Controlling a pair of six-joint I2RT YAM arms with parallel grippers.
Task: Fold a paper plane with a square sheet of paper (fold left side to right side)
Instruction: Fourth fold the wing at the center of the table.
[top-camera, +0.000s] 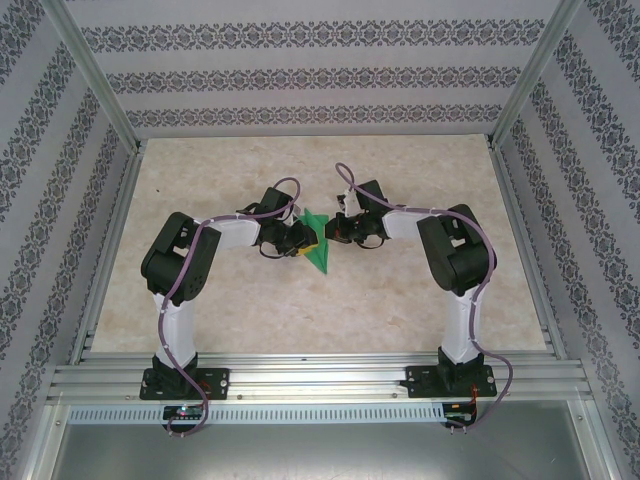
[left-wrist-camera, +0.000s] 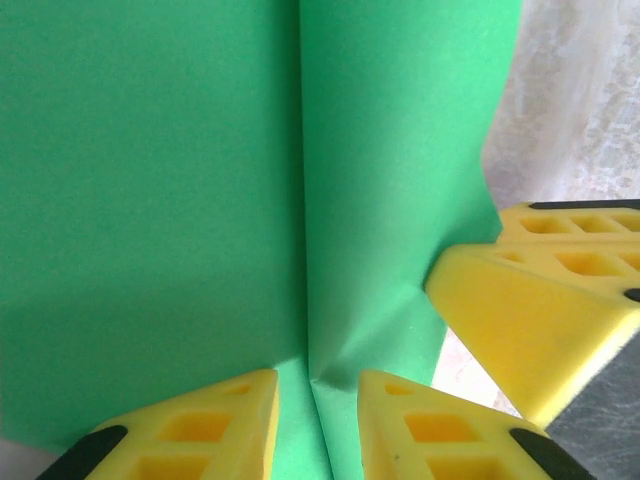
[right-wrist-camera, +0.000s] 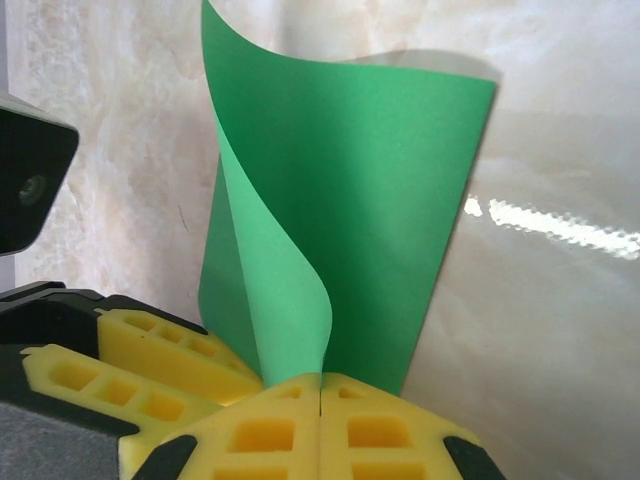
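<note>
The square sheet of paper (top-camera: 318, 258) is bright green and sits mid-table between both grippers, partly folded. My left gripper (top-camera: 303, 245) comes in from the left. In its wrist view the paper (left-wrist-camera: 150, 200) shows a lengthwise crease that runs down between the left gripper's (left-wrist-camera: 317, 388) yellow fingers, which stand a little apart over the sheet. My right gripper (top-camera: 335, 232) reaches in from the right. Its fingers (right-wrist-camera: 320, 385) are pressed together on the bottom of a curled flap of the paper (right-wrist-camera: 380, 200). The right fingers (left-wrist-camera: 530, 310) touch the sheet's right edge.
The table is a pale marble-patterned board (top-camera: 230, 310) inside an aluminium frame with patterned walls (top-camera: 300, 80). The left gripper's fingers (right-wrist-camera: 150, 350) and its wrist camera (right-wrist-camera: 30, 190) sit close by on the left of the right wrist view.
</note>
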